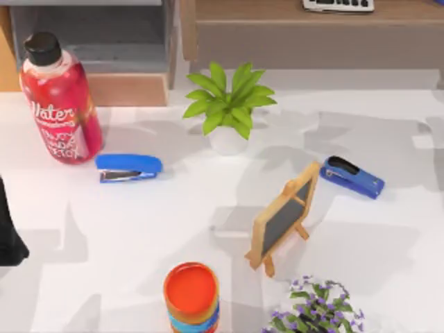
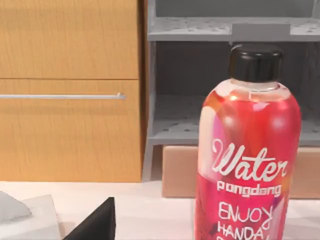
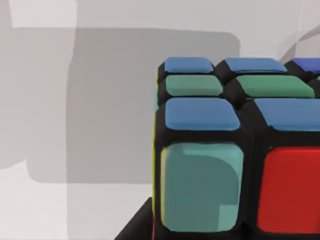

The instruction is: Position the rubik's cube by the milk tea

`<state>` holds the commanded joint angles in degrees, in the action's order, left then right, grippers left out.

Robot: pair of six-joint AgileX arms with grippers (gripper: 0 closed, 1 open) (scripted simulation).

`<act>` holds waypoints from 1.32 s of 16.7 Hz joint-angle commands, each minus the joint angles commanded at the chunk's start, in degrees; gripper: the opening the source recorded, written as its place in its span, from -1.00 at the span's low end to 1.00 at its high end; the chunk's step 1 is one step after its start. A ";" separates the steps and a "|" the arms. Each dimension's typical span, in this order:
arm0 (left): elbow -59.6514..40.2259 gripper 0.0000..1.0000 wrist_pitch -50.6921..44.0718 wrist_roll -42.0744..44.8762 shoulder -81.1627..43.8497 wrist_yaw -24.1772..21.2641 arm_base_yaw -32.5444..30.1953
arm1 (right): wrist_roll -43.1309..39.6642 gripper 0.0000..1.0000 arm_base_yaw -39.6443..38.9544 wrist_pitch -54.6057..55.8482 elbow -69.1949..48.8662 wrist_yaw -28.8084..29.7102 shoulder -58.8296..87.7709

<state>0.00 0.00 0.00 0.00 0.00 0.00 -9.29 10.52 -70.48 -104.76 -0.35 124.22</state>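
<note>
blue-topped rubik's cube (image 3: 240,150) close before right arm's camera; left arm (image 1: 10,236) at table's left edge; end effector states unclear.

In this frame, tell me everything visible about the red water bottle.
The water bottle stands at the table's far left, in front of the grey shelf unit. It looks like clear plastic with a black screw cap and red-pink contents or wrap, printed in white lettering beginning "Water". It seems upright, capped, resting on the table; nothing else touches it. The blue stapler lies just beside its base, apart from it.
</note>
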 joint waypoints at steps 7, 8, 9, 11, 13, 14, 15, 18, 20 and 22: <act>0.00 1.00 0.00 0.00 0.00 0.00 0.00 | 0.06 -1.00 -0.15 0.18 0.07 -0.16 -0.14; 0.00 1.00 0.00 0.00 0.00 0.00 0.00 | 0.08 -1.00 -0.27 0.26 0.13 -0.18 -0.19; 0.00 1.00 0.00 0.00 0.00 0.00 0.00 | 0.12 -1.00 -0.41 0.36 0.19 -0.20 -0.27; 0.00 1.00 0.00 0.00 0.00 0.00 0.00 | 0.19 -1.00 -0.75 0.64 0.30 -0.22 -0.49; 0.00 1.00 0.00 0.00 0.00 0.00 0.00 | 0.25 -1.00 -1.10 1.01 0.37 -0.25 -0.81; 0.00 1.00 0.00 0.00 0.00 0.00 0.00 | 0.27 -1.00 -1.25 1.23 0.39 -0.26 -0.99; 0.00 1.00 0.00 0.00 0.00 0.00 0.00 | 0.29 -1.00 -1.39 1.46 0.41 -0.28 -1.19; 0.00 1.00 0.00 0.00 0.00 0.00 0.00 | 0.30 -1.00 -1.65 2.22 0.50 -0.35 -1.72; 0.00 1.00 0.00 0.00 0.00 0.00 0.00 | 0.27 -1.00 -1.68 2.74 0.65 -0.40 -1.93; 0.00 1.00 0.00 0.00 0.00 0.00 0.00 | 0.22 -1.00 -1.56 3.22 0.92 -0.43 -1.94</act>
<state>0.00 0.00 0.00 0.00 0.00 0.00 -9.07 8.96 -67.26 -103.84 -0.78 122.28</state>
